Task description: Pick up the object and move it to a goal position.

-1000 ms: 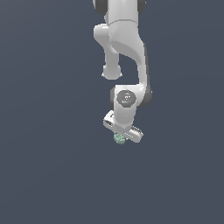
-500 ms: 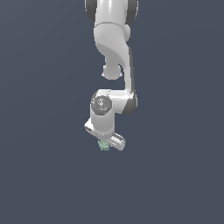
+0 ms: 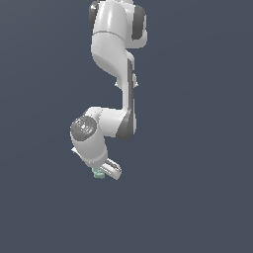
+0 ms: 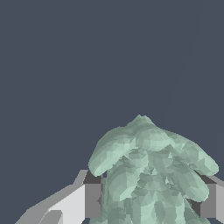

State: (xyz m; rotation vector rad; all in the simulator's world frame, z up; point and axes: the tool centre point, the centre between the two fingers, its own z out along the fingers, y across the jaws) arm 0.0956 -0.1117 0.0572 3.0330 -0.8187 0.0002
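Hanging from the white arm (image 3: 116, 64), the gripper (image 3: 101, 173) has its jaws clamped on the object (image 4: 151, 175) — a pale mint-green, lumpy blob — one finger (image 4: 78, 203) pressing each flank.

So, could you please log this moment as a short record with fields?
arm: white Panda, bent low toward the exterior view's left
claw: shut on the blob, a finger on each side
blob: pale mint green, lumpy, jutting past the fingertips
surroundings: plain dark backdrop, nothing else in view
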